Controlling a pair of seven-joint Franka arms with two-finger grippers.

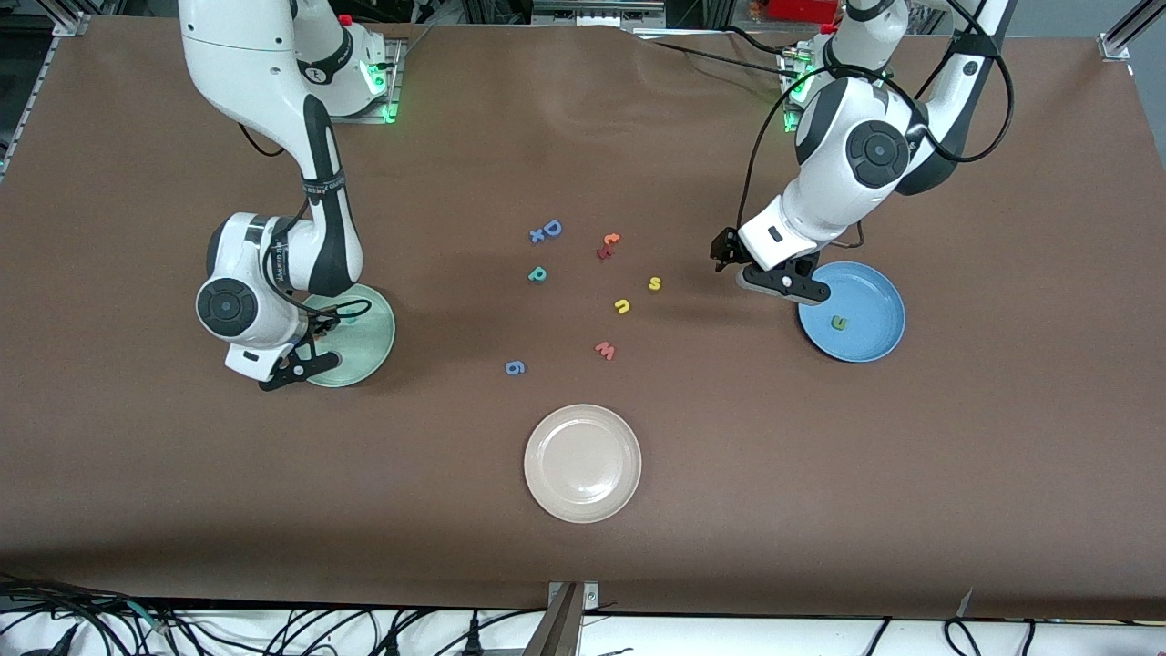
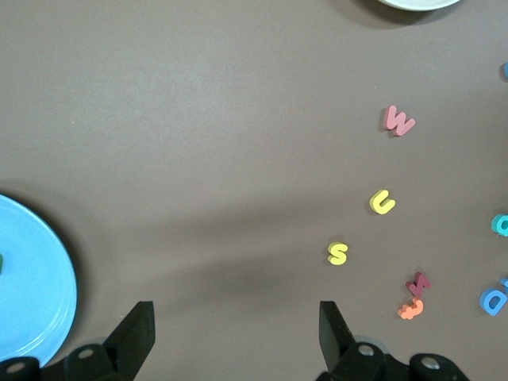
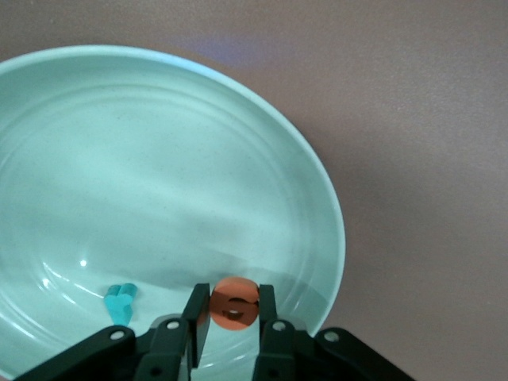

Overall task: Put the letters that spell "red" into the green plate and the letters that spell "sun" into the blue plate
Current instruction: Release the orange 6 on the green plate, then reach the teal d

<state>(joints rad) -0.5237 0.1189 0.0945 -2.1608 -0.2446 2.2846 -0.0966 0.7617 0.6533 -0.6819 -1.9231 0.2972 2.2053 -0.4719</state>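
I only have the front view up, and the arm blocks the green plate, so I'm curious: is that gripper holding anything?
Observer: Yes. The right gripper pinches the orange "e" low over the green plate.
Operator: Is anything in that plate already?
Observer: One small teal letter lies in it, beside the gripper.
Operator: And the arm by the blue plate?
Observer: The left gripper is open and empty, over the table beside the blue plate.
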